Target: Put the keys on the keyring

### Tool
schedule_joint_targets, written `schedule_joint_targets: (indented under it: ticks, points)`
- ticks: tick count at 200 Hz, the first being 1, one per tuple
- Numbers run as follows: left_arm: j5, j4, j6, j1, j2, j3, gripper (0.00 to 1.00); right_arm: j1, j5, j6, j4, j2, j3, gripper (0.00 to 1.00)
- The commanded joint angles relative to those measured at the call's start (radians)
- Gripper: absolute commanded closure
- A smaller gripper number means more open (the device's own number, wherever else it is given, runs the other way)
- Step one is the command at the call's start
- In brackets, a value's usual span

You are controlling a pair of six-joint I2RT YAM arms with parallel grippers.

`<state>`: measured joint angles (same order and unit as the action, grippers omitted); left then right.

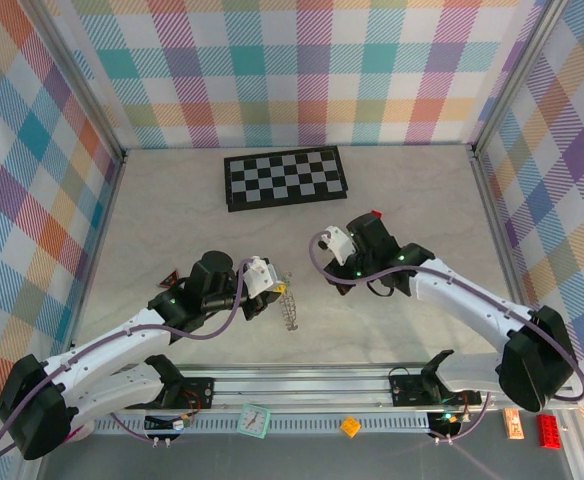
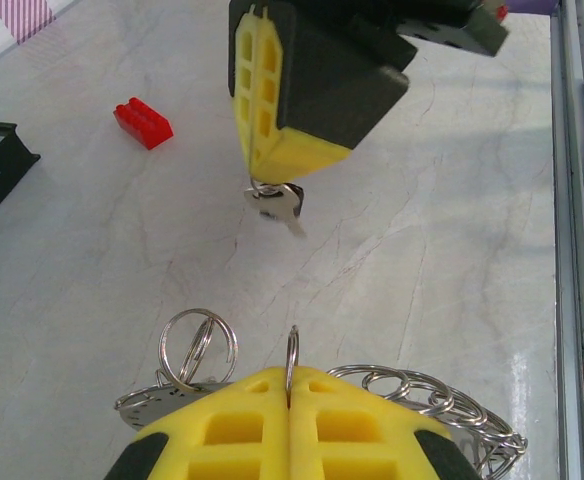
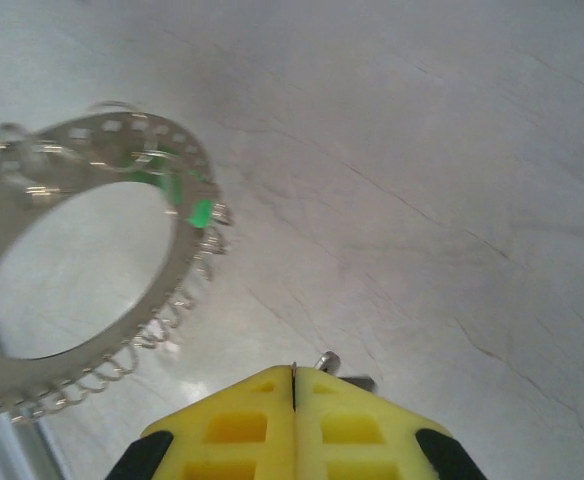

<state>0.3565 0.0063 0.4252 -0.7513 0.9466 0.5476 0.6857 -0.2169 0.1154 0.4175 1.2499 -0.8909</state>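
Keyring (image 1: 290, 305) is stiff flat metal with springy wire loops, so grip it by the rim or 1 loop. From the top camera you see it edge-on, toward the middle of the bench's (image 1: 172, 200) near edge, at the left tool (image 1: 275, 288). In the left wrist view, that tool is pressed together on 1 loop (image 2: 292, 350). The right tool (image 2: 282, 170) is clamped on a wire loop with keys on it, tiny, light and slick. The right wrist view gives you what the top camera cannot: the ring's flat face and big hole.
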Motion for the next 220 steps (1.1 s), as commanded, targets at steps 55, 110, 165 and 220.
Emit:
schedule_joint_targets:
  ticks: [55, 110, 165, 220]
  points:
    - [0.030, 0.035, -0.014, -0.009, 0.001, 0.055, 1.00, 0.026, -0.278, 0.119, -0.091, -0.062, 0.022, 1.00]
    - [0.036, 0.030, -0.008, -0.009, 0.006, 0.055, 1.00, 0.066, -0.330, 0.131, -0.115, -0.013, -0.027, 1.00]
    - [0.040, 0.016, 0.010, -0.008, 0.011, 0.055, 1.00, 0.083, -0.287, 0.100, -0.187, 0.014, -0.043, 1.00]
    - [0.042, 0.001, -0.023, -0.009, 0.031, 0.076, 1.00, 0.139, -0.079, 0.189, -0.200, -0.006, -0.031, 1.00]
